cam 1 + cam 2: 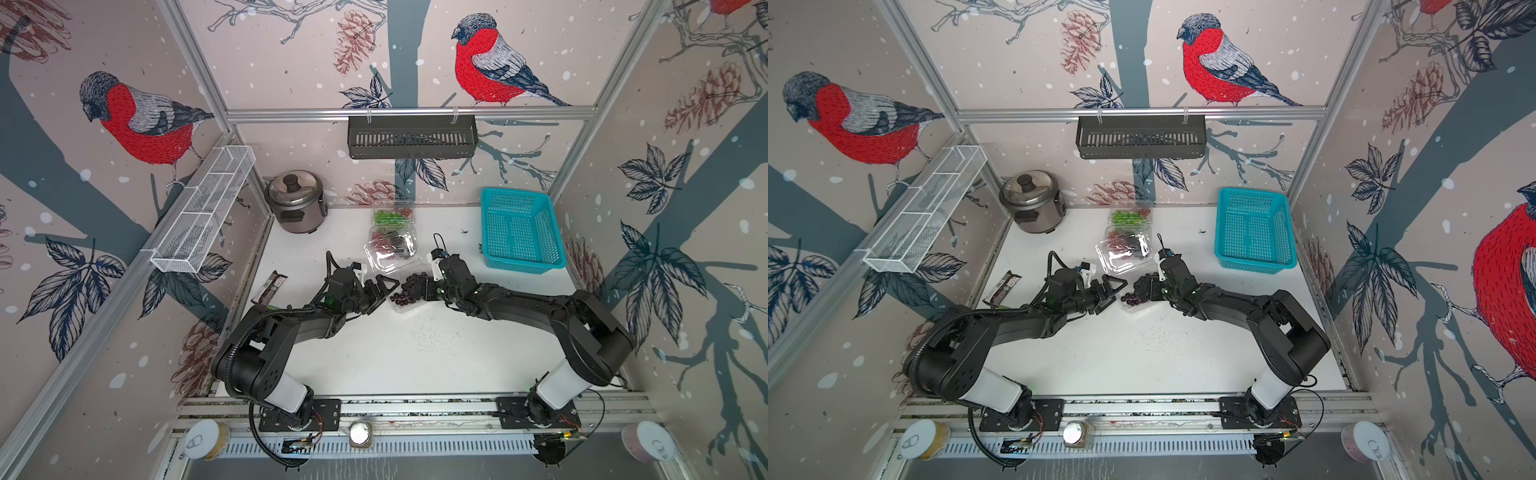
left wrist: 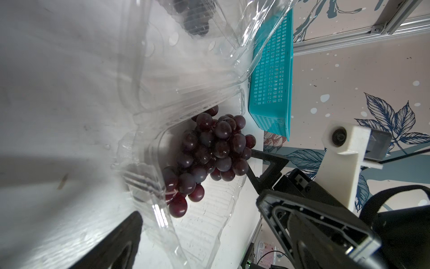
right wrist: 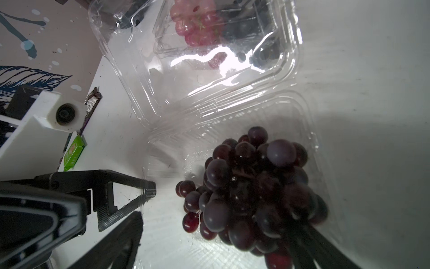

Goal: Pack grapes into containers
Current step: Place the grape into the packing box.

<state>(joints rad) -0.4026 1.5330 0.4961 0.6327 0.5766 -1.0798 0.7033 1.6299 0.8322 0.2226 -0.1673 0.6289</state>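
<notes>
Both top views: bright, even overhead light. Soft shadows on the white table [image 1: 415, 353]. Straight frame rails bow towards the edges.
Right wrist view: hard white glare on the clear container [image 3: 232, 76]. Nearest dark grapes [image 3: 256, 191] blurred.
Left wrist view: near table surface smeared, out of focus. Grapes sharp.

Three clear containers [image 1: 399, 207] [image 1: 390, 261] [image 1: 405, 308], one turquoise basket [image 1: 498, 199], one rice cooker [image 1: 297, 216].

Dark purple grapes [image 2: 209, 153] bunched inside an open clear container [image 2: 204, 223] on the white table [image 2: 58, 104], right end effector [image 2: 256, 174] spread wide, one fingertip at the bunch, turquoise basket [image 2: 272, 81] beyond, second container [image 2: 193, 21] nearby
</notes>
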